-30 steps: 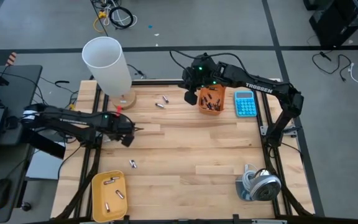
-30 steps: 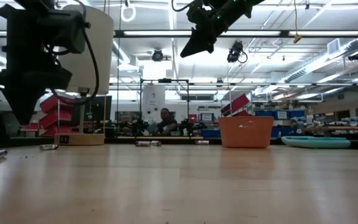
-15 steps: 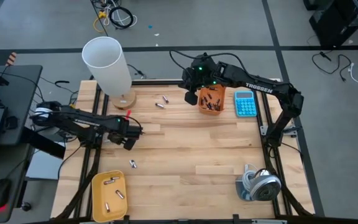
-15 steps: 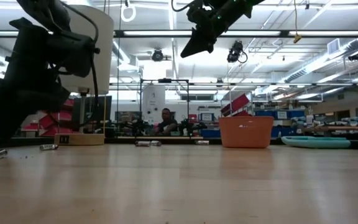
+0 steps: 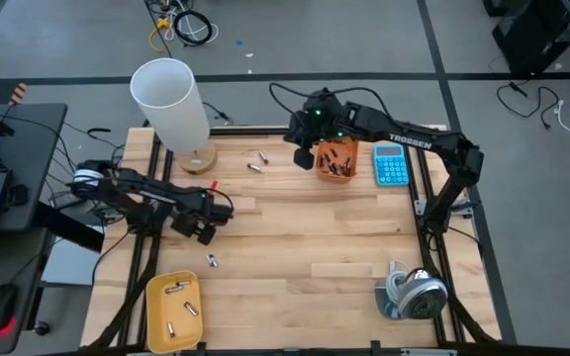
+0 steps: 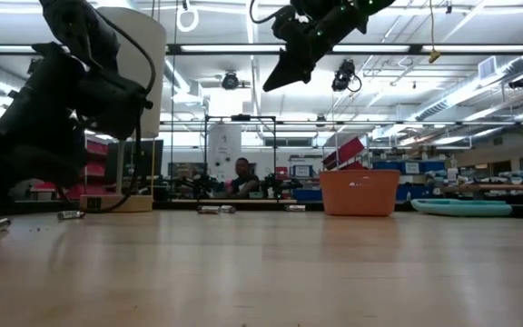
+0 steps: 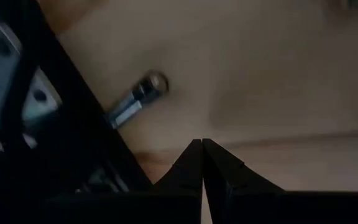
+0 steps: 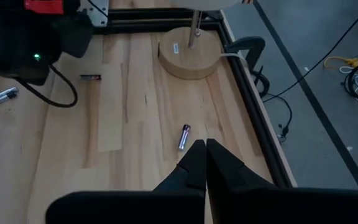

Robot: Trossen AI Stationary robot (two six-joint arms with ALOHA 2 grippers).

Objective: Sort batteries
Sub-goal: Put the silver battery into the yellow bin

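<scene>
- My left gripper [image 5: 204, 234] is over the left side of the wooden table [image 5: 295, 237]; in my left wrist view its fingertips meet, with nothing between them.
- Two loose silvery batteries lie on the wood just in front of that gripper, apart from it.
- My right gripper [image 5: 303, 154] hangs high by the orange bin [image 5: 335, 159], its fingers pressed together and empty.
- The orange bin holds dark batteries [image 5: 338, 166]; two more batteries [image 5: 257, 161] lie loose near the lamp's round wooden base [image 5: 200, 158].
- The yellow tray [image 5: 173, 311] at the front left corner holds a few light cells [image 5: 175, 290].
- A blue calculator [image 5: 390, 164] sits just beside the orange bin.
</scene>
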